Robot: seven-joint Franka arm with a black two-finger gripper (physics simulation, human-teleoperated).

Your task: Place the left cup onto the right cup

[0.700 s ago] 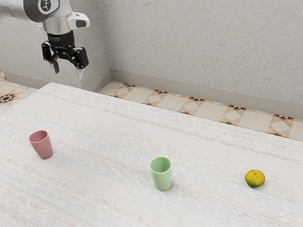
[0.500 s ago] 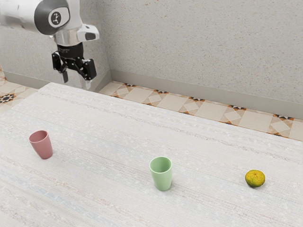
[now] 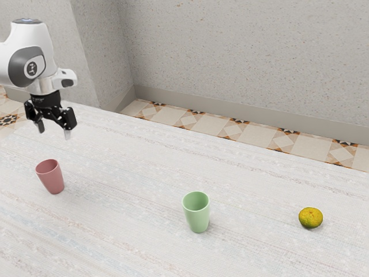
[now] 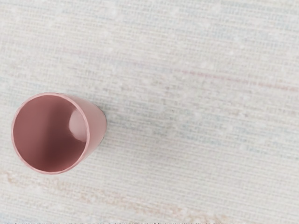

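A pink cup [image 3: 50, 175] stands upright on the table at the exterior view's left; the wrist view looks down into its empty mouth [image 4: 50, 133]. A green cup [image 3: 196, 211] stands upright near the table's middle, well apart from the pink one. My gripper [image 3: 53, 130] hangs in the air above the pink cup and a little behind it, fingers apart and pointing down, with nothing between them.
An orange fruit [image 3: 311, 217] lies on the table at the exterior view's right. The pale cloth-covered table [image 3: 127, 167] spreads wide around both cups. A speckled wall and patterned floor tiles [image 3: 253, 134] lie behind the table's far edge.
My arm has swung down and toward the exterior view's left, from high near the wall corner to a spot above the pink cup. The cups and the fruit have not moved.
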